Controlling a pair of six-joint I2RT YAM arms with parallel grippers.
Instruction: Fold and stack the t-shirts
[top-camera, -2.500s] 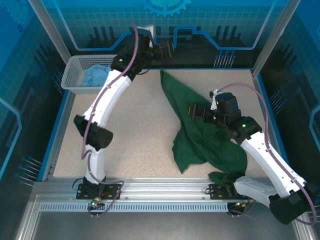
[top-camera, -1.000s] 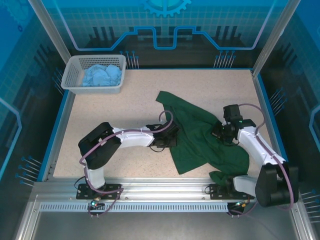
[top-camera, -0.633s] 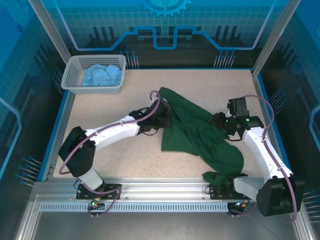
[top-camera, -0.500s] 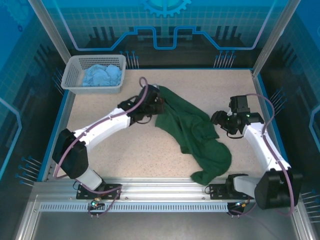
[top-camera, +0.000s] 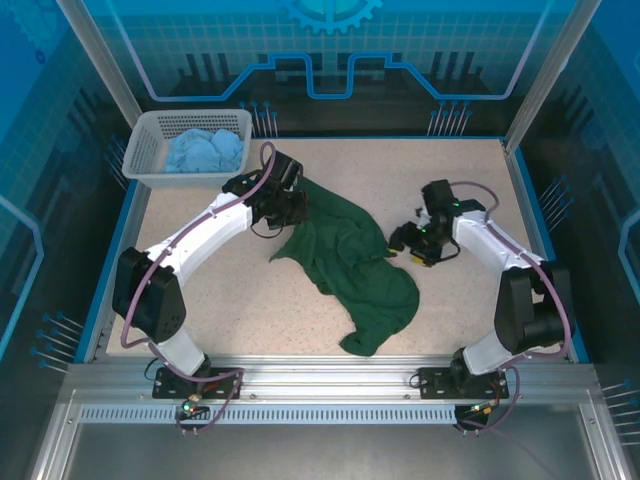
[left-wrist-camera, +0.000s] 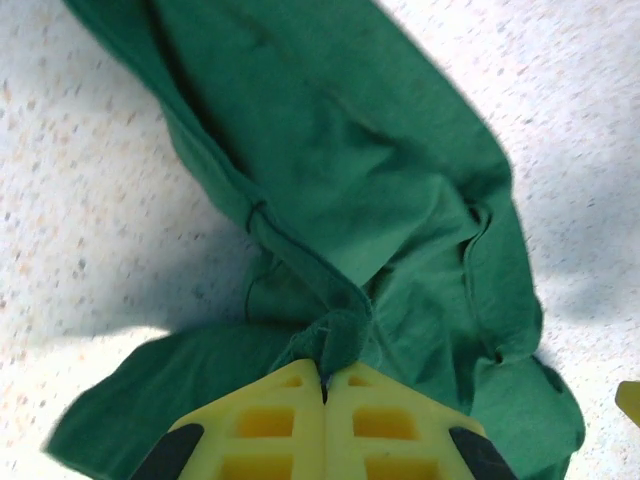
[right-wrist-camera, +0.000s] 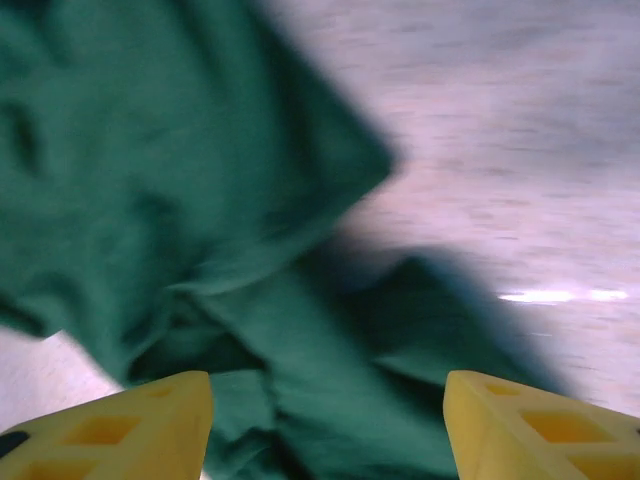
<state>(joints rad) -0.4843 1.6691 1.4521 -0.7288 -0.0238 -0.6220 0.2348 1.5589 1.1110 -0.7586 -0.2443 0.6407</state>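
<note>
Far left: light blue cloth t-shirt crumpled inside white plastic lattice basket, close to the left arm. Next, left gripper: clamps tight on a fold at the upper-left end of the dark green short-sleeved cloth t-shirt. Stretches as 1 long bunched band across the speckled desk, upper left down to lower right. Then right gripper: stands wide, holds nothing, hovers at the band's right edge with cloth under the gap. Free lower end nearer the right arm; likely calls for a grasp there to spread it.
</note>
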